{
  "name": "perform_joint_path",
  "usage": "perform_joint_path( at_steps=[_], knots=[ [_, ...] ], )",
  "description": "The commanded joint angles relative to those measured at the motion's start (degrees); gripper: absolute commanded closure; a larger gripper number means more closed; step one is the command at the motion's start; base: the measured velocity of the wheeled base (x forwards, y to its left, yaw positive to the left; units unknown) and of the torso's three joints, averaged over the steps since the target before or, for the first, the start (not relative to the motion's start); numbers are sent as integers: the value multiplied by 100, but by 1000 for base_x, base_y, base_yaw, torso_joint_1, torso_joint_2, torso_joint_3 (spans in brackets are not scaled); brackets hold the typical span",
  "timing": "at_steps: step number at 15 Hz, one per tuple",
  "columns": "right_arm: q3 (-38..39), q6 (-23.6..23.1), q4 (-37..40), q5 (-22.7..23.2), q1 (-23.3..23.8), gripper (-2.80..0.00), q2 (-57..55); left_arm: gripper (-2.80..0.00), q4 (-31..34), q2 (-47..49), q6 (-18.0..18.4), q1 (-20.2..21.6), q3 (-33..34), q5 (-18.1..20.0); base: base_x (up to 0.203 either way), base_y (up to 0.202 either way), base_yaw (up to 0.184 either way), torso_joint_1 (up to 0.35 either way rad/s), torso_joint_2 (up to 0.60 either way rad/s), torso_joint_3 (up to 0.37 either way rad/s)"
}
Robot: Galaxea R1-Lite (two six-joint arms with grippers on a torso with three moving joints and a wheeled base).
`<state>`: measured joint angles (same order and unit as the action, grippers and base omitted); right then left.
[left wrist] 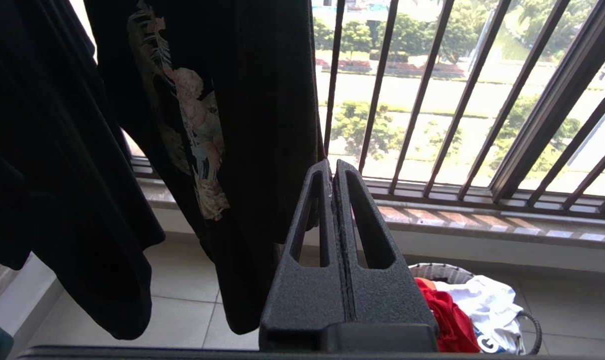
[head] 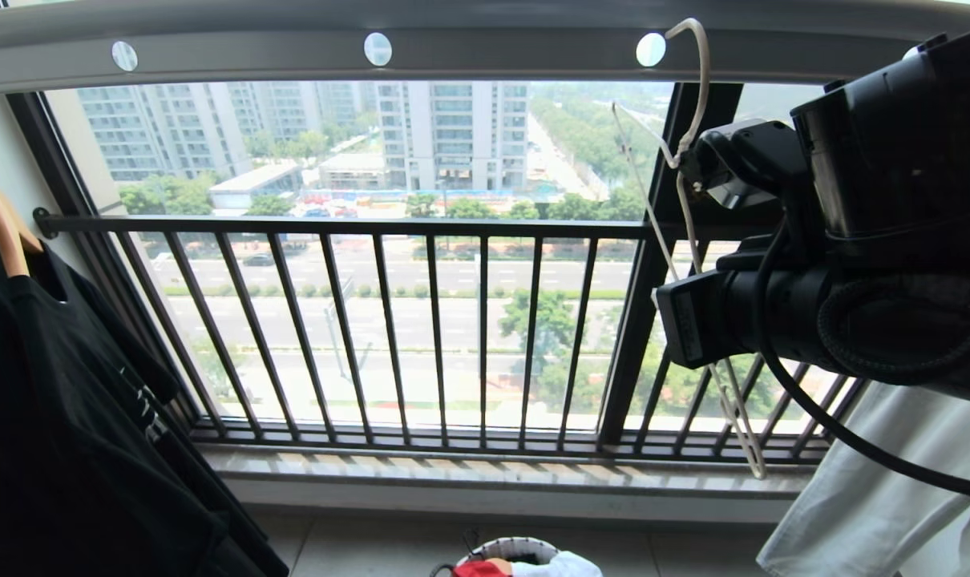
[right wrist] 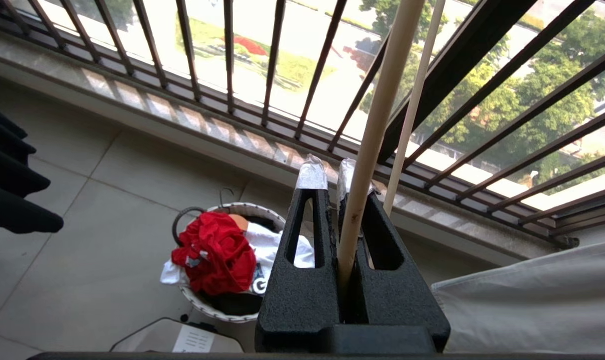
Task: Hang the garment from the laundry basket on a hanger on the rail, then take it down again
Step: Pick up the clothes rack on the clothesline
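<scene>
1. Shirt [right wrist: 213, 252] bunched in basket [right wrist: 202, 307] on the floor, not yet hung.
2. Hanger [head: 688, 136] hooked over rail [head: 485, 36], pinched low in the fingers of right gripper [right wrist: 332, 175].
3. Left gripper [left wrist: 332, 170] closed on nothing, near black tee [left wrist: 207, 100].
4. Step, as judged: fetching hanger.
5. Next: lift hook clear of rail, lower toward basket.

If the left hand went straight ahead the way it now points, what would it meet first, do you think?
Probably the dark railing: the shut left hand points at its bars, just beside the black T-shirt's edge. Depth is unclear, so the shirt might brush it first.
</scene>
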<state>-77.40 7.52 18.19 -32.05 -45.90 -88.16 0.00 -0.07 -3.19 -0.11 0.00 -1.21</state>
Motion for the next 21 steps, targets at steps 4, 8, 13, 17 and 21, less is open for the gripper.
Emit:
perform_joint_path(
  at_steps=[4, 8, 13, 17, 21],
  knots=[
    [387, 4, 13, -10, -265, 0, 576, 0, 0, 5, -6, 2, 9, -2, 0, 0, 0, 0, 0, 0],
    [961, -11, 23, 439, -270, 0, 1423, 0, 0, 7, -6, 2, 9, -2, 0, 0, 0, 0, 0, 0],
    [1967, -64, 40, 1429, -259, 0, 2584, 0, 0, 7, -6, 2, 9, -2, 0, 0, 0, 0, 0, 0],
    [2604, -54, 69, 2363, -143, 0, 3130, 0, 0, 7, -6, 2, 1, -2, 0, 0, 0, 0, 0, 0],
    [3142, 7, -241, 3213, 237, 0, 3076, 0, 0, 3, -6, 2, 6, -2, 0, 0, 0, 0, 0, 0]
  ],
)
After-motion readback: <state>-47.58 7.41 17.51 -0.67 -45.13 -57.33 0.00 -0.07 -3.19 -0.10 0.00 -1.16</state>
